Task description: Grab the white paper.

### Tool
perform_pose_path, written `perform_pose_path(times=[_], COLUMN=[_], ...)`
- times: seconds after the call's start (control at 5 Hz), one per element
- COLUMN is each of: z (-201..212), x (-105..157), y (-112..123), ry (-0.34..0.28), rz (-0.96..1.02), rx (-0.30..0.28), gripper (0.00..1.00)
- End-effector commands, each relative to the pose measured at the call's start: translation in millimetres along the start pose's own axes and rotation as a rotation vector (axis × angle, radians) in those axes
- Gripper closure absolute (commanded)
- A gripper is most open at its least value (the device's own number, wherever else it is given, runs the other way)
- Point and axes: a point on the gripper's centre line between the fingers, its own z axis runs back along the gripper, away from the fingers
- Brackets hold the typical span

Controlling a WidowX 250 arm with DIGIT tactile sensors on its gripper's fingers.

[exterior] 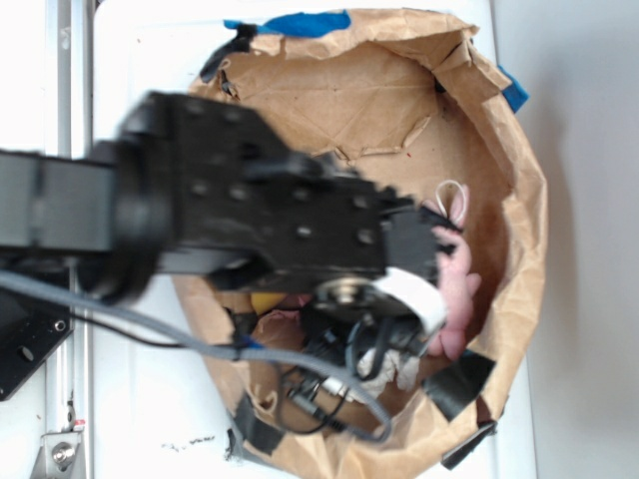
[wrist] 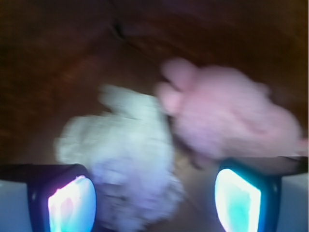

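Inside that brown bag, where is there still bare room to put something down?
The far part of the brown paper bag, between its rim and the pink plush bunny, is bare. Under the gripper it is crowded: the white paper lies against the bunny, and the robot's cables hang over the bag's near end.

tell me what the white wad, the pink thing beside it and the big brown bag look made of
White paper: looks like crumpled paper, matte off-white with a lumpy, creased surface, though the wrist view is blurred. Pink bunny: probably plush fabric, soft and fuzzy at the edges. Brown bag: kraft paper, matte, showing fold lines and torn, wrinkled rims.
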Motion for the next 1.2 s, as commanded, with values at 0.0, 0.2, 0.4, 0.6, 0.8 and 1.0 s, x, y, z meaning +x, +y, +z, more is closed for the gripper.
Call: perform_pose_path(times=[0.0, 0.2, 0.4, 0.6, 0.8, 1.0], z=[22, 17, 5, -8, -8, -14], x=[17, 30, 28, 25, 22, 20], y=[0, 12, 9, -6, -23, -26], ry=[-0.172, -0.156, -0.105, -0.073, -0.057, -0.030], rz=[0.137, 0.184, 0.150, 0.028, -0.132, -0.126], rx=[0.012, 0.034, 0.023, -0.071, -0.129, -0.128], gripper=[0.00, 0.00, 0.00, 0.00, 0.00, 0.00])
